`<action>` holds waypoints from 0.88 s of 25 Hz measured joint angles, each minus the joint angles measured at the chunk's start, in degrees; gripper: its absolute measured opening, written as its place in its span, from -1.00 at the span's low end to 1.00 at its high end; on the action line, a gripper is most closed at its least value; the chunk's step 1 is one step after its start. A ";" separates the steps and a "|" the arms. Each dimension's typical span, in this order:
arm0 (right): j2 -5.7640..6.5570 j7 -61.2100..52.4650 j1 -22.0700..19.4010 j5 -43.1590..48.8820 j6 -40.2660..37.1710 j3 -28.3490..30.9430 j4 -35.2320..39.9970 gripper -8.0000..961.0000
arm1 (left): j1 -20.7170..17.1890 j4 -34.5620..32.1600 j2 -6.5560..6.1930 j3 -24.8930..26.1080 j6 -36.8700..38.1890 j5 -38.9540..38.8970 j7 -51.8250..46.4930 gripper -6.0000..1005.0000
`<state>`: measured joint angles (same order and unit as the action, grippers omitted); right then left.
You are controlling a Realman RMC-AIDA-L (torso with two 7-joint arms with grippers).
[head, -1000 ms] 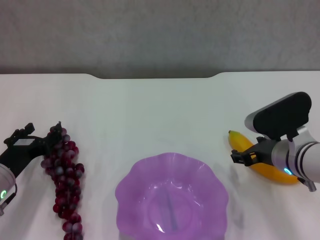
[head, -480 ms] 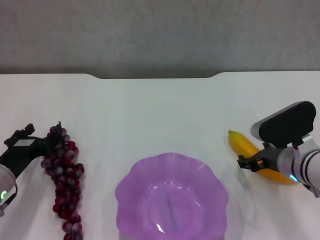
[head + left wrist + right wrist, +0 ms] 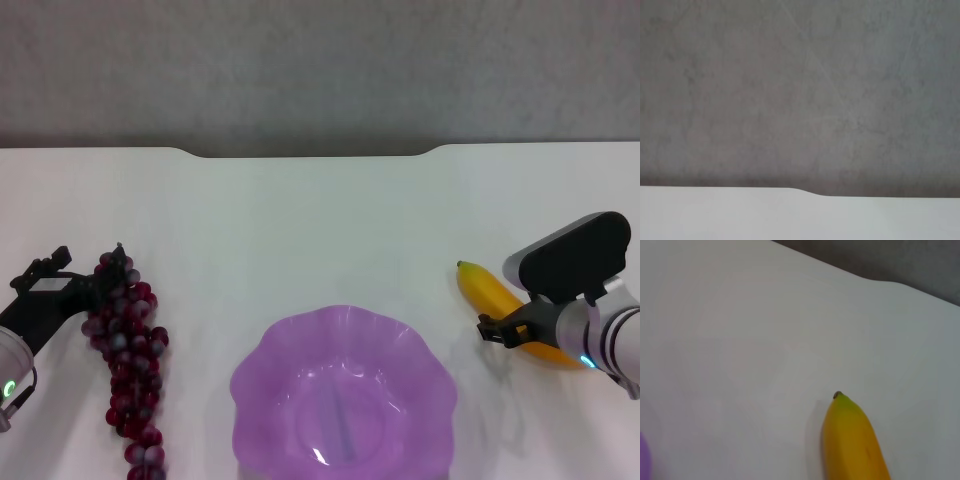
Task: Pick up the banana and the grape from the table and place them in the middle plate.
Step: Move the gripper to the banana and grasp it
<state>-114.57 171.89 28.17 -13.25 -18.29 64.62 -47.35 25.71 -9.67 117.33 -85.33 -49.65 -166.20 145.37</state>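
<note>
The banana (image 3: 487, 291) lies on the white table (image 3: 320, 220) at the right; its dark tip points to the far left. My right gripper (image 3: 507, 330) is open and sits low over the banana's middle, hiding its near half. The right wrist view shows the banana's tip end (image 3: 852, 440). The grape (image 3: 125, 350) lies at the left, a long dark red bunch. My left gripper (image 3: 70, 280) is open, low at the bunch's far end, its nearer finger against the top grapes. The middle plate (image 3: 345, 345), purple with a wavy rim, stands empty at the near centre.
The table's notched far edge (image 3: 310, 153) meets a grey wall; the left wrist view shows only that edge (image 3: 810, 191) and the wall. A sliver of the plate's rim (image 3: 642, 455) shows in the right wrist view.
My right gripper has sunk lower and shifted slightly right over the banana. The banana, the grape and my left gripper have not moved.
</note>
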 joint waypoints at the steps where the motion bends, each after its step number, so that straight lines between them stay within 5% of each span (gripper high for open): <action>1: -0.03 -0.01 0.03 -0.01 0.38 -0.09 0.23 0.70 | 0.03 0.00 0.00 -0.01 0.00 0.00 0.00 0.68; 17: -0.47 -3.45 0.69 -0.38 6.18 -2.41 5.41 0.52 | 0.33 0.01 0.07 0.06 -0.01 0.00 0.00 0.68; 22: -0.47 -3.68 0.35 -0.25 8.52 -2.94 5.65 0.27 | 0.32 0.03 0.09 0.07 0.00 0.00 0.00 0.68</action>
<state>-115.05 168.21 28.52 -13.50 -9.77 61.68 -41.69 26.03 -9.64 117.42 -85.26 -49.65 -166.20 145.37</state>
